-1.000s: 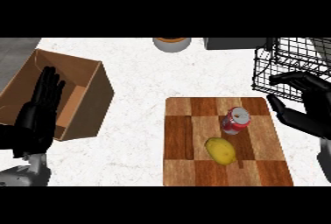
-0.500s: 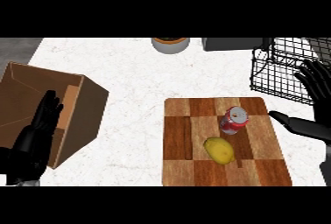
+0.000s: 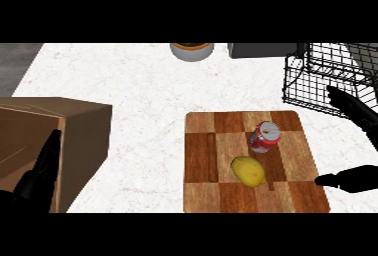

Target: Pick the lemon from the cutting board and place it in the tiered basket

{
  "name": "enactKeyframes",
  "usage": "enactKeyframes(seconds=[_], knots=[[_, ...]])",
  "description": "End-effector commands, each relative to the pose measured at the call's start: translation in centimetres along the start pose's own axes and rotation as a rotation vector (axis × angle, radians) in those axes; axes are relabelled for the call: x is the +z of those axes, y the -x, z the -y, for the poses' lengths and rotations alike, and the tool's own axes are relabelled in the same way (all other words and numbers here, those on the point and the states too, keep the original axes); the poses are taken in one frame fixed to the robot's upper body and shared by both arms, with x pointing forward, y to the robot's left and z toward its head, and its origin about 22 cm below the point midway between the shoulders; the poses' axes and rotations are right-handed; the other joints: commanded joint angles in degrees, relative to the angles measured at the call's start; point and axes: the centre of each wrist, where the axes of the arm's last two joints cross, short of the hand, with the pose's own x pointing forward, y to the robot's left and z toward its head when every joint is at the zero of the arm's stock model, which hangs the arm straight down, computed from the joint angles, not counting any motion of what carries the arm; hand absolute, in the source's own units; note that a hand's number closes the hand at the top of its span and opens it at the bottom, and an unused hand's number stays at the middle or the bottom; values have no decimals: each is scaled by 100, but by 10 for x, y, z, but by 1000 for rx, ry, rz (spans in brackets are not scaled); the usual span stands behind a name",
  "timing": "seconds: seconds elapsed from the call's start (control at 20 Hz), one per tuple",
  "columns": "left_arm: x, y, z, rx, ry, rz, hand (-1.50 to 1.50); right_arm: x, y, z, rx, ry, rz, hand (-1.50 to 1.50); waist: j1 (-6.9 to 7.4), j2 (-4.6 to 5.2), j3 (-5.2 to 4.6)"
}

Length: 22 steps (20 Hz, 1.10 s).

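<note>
left hand (image 3: 40,175) rests open at the lower left edge, fingers straight, over the cardboard box (image 3: 52,145), holding nothing. lemon (image 3: 249,171) lies on the cutting board (image 3: 214,150), just below and left of the red can (image 3: 264,137), apart from it. right hand (image 3: 354,120) at the right edge, fingers spread wide, empty, beside the board. tiered basket (image 3: 325,75) sits upper right on the surface (image 3: 148,85). suggest: approach the lemon from the right, low side, keep fingers off the can, close around its middle
</note>
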Motion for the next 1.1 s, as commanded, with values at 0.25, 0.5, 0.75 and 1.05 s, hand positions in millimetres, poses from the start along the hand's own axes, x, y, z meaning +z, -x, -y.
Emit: enactKeyframes(seconds=[0.25,0.5,0.75,1.05], knots=[[-23,49,46,21,28,-115,0,26,-70,-25,420,-47,-143,-150,17,130,-144],[-29,73,43,18,59,-100,0,37,-96,-63,444,23,-195,-150,180,140,-131],[-36,76,49,9,76,-100,0,24,-88,-90,539,-12,-240,-150,227,149,-121],[-28,85,53,20,71,-96,0,16,-79,-112,702,-74,-353,-150,241,151,-121]])
